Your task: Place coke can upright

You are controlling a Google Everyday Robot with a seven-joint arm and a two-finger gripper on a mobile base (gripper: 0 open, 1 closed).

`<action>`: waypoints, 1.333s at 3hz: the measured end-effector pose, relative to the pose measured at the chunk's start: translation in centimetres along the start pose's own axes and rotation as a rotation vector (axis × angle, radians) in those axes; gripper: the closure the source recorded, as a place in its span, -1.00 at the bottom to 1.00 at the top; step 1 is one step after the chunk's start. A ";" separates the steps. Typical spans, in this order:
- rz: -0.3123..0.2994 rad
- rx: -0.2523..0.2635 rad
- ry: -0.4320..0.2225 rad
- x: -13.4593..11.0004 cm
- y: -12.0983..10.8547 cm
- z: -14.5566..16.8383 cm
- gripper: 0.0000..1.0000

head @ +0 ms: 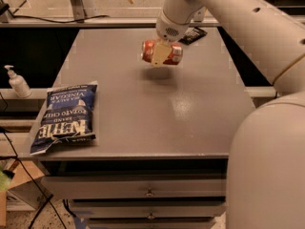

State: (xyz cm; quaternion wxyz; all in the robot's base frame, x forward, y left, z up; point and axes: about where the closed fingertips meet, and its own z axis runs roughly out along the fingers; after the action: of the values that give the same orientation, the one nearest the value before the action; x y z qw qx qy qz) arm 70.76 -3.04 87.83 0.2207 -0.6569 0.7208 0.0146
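The tool (161, 56) hangs over the far middle of the desk (143, 109), at the end of the white arm (228, 18) that reaches in from the upper right. It is clamped on the coke can (148, 50), and one pale beige finger (160, 54) crosses the front of the can's body. The coke can lies on its side in this grip, long axis running left to right. Its red-orange wall shows on either side of the finger; whatever lettering it bears cannot be read from here. A soft shadow falls on the desk just below the can, with a strip of grey surface between the two, so the can appears to be held clear of the top.

At the near left corner of the desk a blue chip bag (64, 116) lies flat, its print upside down to the camera. "KETTLE" in large white letters can be read, with "BRAND", "POTATO CHIPS" and "VINEGAR" in smaller lines. A small dark wrapper (193, 35) rests at the far right edge, behind the tool; its markings are too small to read. A white pump bottle (18, 82) stands on a ledge to the left of the desk. Grey drawers (147, 190) with small pulls sit under the top.
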 end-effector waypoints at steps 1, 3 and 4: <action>-0.001 -0.003 0.001 0.0 0.0 0.2 1.00; 0.077 -0.057 -0.071 0.9 0.9 -0.8 1.00; 0.122 -0.077 -0.154 1.6 2.1 -2.7 1.00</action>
State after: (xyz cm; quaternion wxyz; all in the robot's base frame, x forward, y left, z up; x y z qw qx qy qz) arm 67.89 -5.07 89.17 0.2489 -0.6167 0.7392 0.1062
